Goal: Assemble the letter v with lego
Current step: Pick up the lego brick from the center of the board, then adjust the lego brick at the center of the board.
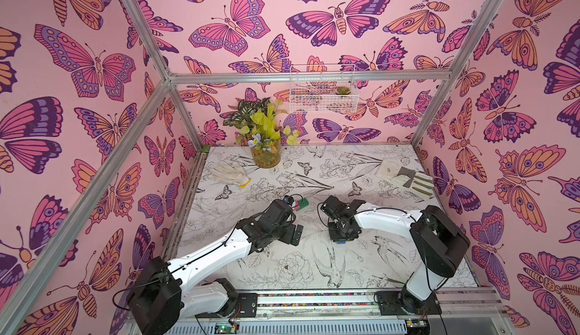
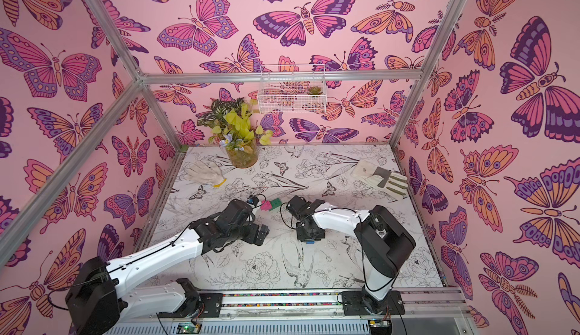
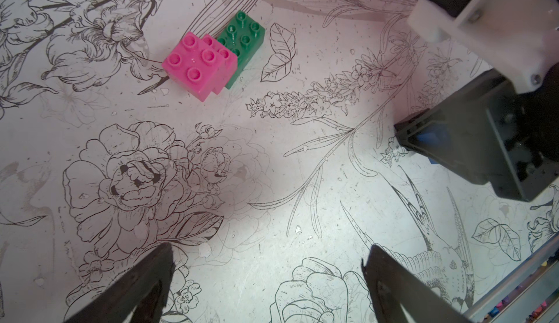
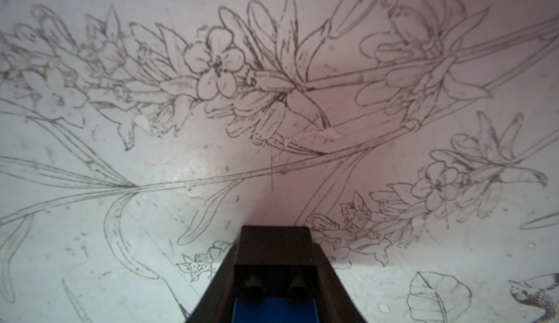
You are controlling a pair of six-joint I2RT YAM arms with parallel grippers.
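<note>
Gripping black-and-blue bricks (image 4: 273,247), right hand (image 4: 276,276), left hand (image 3: 267,250) wide, floral tabletop (image 1: 392,255), butterfly walls (image 1: 282,19)

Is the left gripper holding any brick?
No, in the left wrist view the left gripper stands open and empty, apart from the pink bricks.

two pink bricks (image 3: 196,64) stepped on green brick (image 3: 245,35), resting on printed table (image 3: 302,170). left gripper (image 3: 269,256) jaws spread wide, empty, well apart from them. right gripper (image 3: 422,144) clamps blue brick (image 3: 431,137).
</note>
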